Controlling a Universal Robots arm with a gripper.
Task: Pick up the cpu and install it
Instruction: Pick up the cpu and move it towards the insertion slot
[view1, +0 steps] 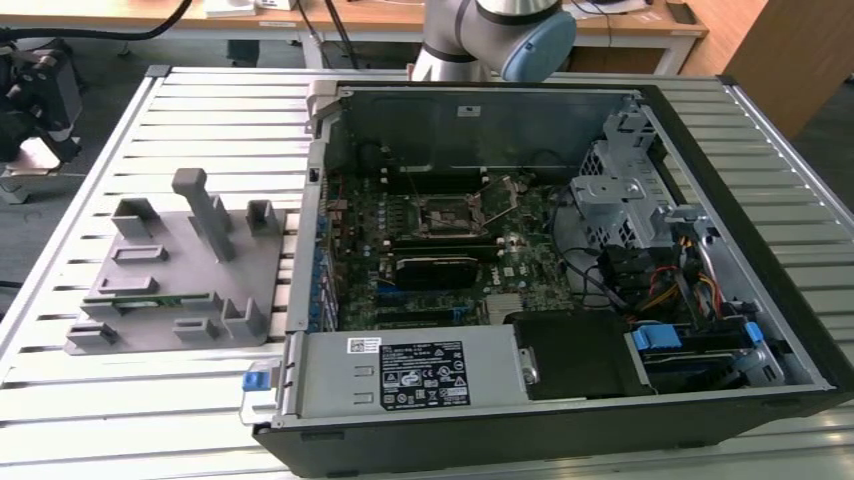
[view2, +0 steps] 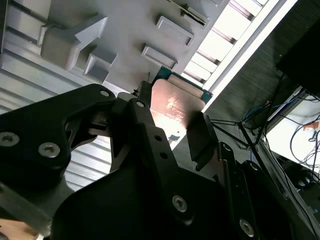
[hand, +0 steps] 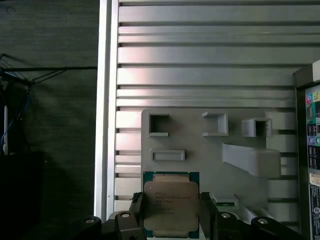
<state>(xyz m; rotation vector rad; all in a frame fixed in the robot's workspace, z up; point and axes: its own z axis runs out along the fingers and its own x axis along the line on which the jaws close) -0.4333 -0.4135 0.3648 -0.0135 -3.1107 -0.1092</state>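
Over the slatted table (view1: 200, 110), near the open computer case (view1: 467, 125): chip lifted.
Grey holder tray (hand: 200, 150) lies below. Gripper (hand: 171, 216) is clenched on the cpu (hand: 171, 202), fingers (hand: 137, 211) on opposite edges, holding it clear of the tray.

Exterior view: we look slantwise down from above, well back from the holder plate (view1: 160, 265).
First wrist view: we face straight down onto the holder plate (hand: 200, 150), nearer.
Second wrist view: we look slantwise past the gripper (view2: 175, 117) at the holder plate (view2: 125, 25).
Shared: we find the holder plate in all three.
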